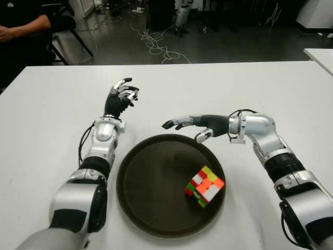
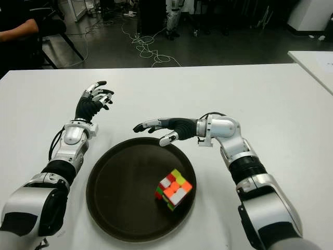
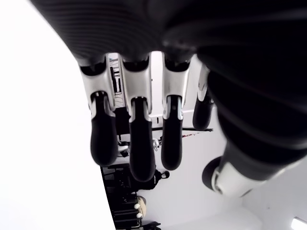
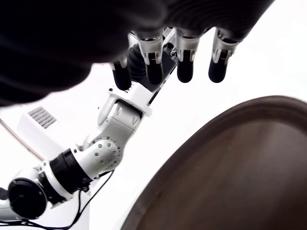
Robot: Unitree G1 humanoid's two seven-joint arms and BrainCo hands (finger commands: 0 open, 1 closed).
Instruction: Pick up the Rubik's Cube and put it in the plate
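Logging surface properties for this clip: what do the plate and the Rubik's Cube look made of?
The plate looks like dark brown plastic or coated metal, semi-matte with a soft sheen along its raised rim; which one is unclear. The Rubik's Cube, lying inside the plate, looks like glossy hard plastic with bright coloured tiles. Both hands hold nothing.

I can't read any words, numbers or signs here. The Rubik's Cube (image 1: 204, 186) only has plain colored squares, the dark plate (image 1: 151, 182) has no marks on it, and the white table (image 1: 218, 88) is bare of writing.
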